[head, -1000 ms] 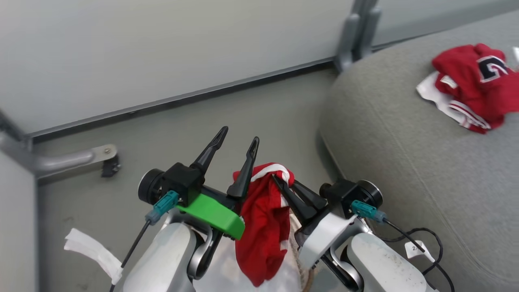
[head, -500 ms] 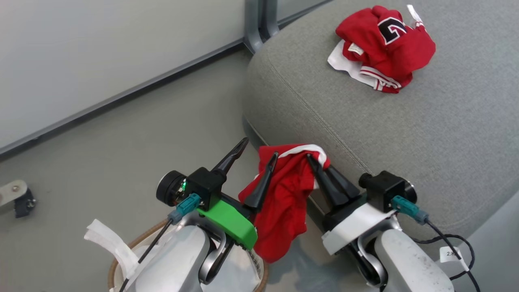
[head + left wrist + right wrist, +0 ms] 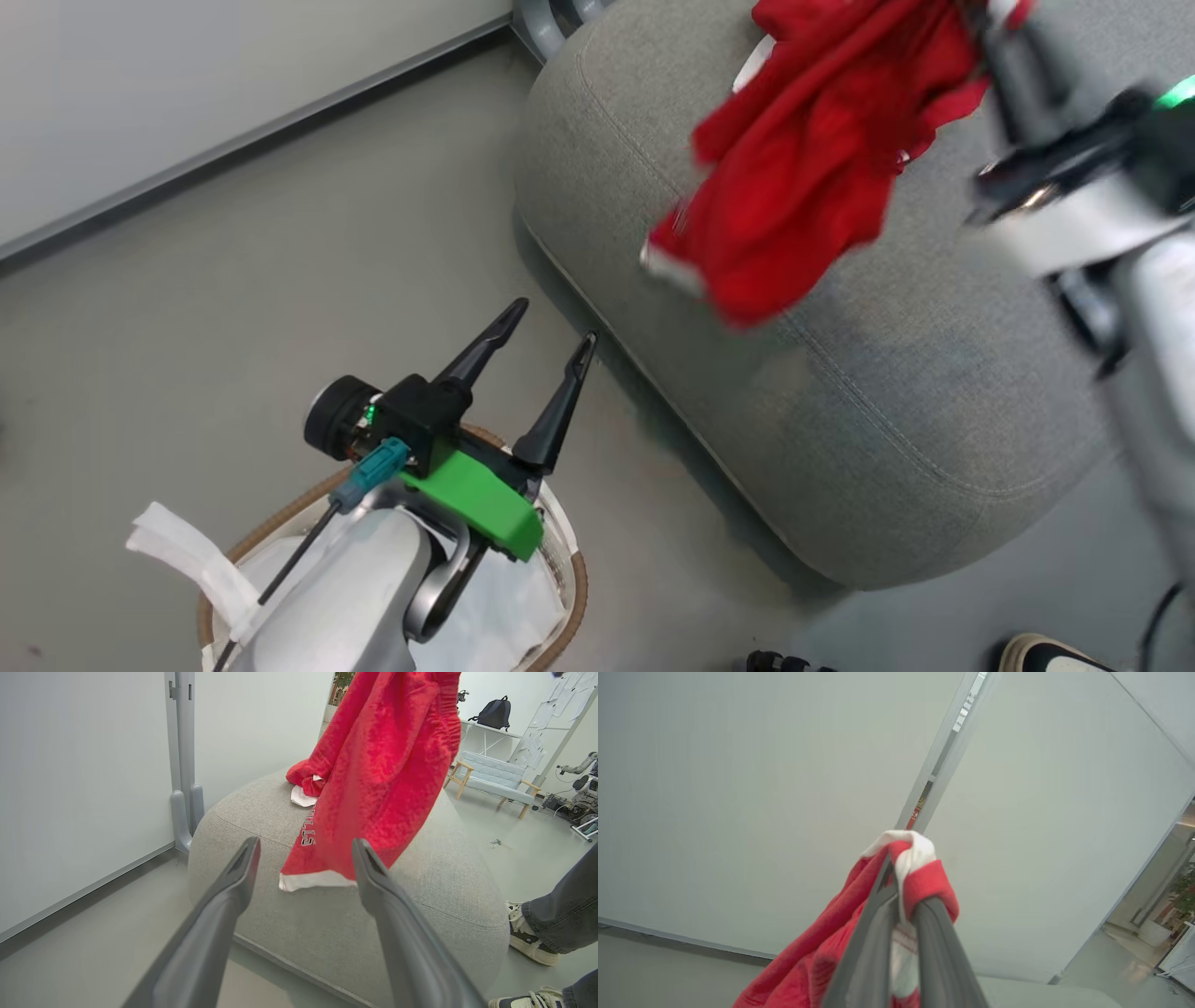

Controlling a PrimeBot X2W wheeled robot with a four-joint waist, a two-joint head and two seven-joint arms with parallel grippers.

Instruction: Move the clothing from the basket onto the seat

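Observation:
A red garment (image 3: 803, 187) with a white hem hangs above the grey seat (image 3: 840, 401), blurred in the head view. My right gripper (image 3: 903, 886) is shut on its white-trimmed top edge, high at the upper right of the head view. A second red and white garment (image 3: 303, 777) lies bunched on the seat (image 3: 261, 812) behind the hanging garment (image 3: 383, 765). My left gripper (image 3: 553, 322) stands open and holds nothing, above the basket (image 3: 571, 579). Its brown rim and white liner (image 3: 495, 616) show beside my forearm. The left gripper (image 3: 306, 843) points at the seat.
A pale wall with a dark baseboard runs behind the seat, and a grey post (image 3: 184, 802) stands at the seat's far corner. A person's leg (image 3: 560, 910) and shoe (image 3: 1046, 653) are beside the seat on the right. Bare grey floor lies left of the seat.
The head camera has shifted. My right gripper has swung the red garment up from beside the left gripper to high over the seat. The left gripper stays open by the basket.

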